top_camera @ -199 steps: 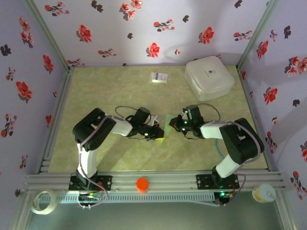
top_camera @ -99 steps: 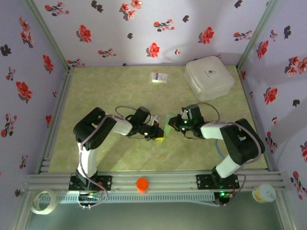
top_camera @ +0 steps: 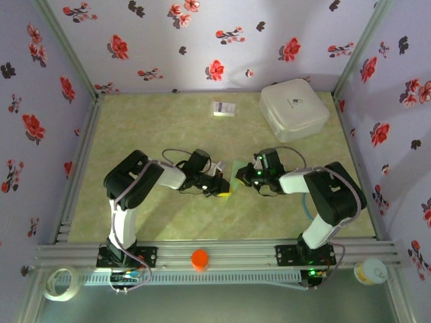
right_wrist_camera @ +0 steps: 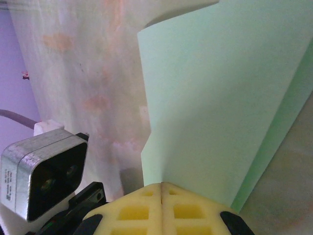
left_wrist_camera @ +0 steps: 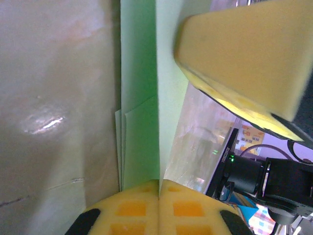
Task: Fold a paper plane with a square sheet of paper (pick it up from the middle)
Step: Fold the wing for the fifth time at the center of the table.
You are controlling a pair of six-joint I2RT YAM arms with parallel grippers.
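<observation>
Table [top_camera: 148, 128] | green paper [right_wrist_camera: 220, 98] spans between left gripper [left_wrist_camera: 159, 186] and right gripper [right_wrist_camera: 161, 187] | both clamp it

- Small white card [top_camera: 223, 108] on the table: it carried dark print, too small to read.
- White rounded box [top_camera: 294, 109]: a small dark mark sat on its lid, not legible as letters or a logo.
- Grey camera housing [right_wrist_camera: 44, 171]: a tiny line of characters ran along its left edge, unreadable.
- Orange label [left_wrist_camera: 252, 133] in the background: blurred, unreadable.
</observation>
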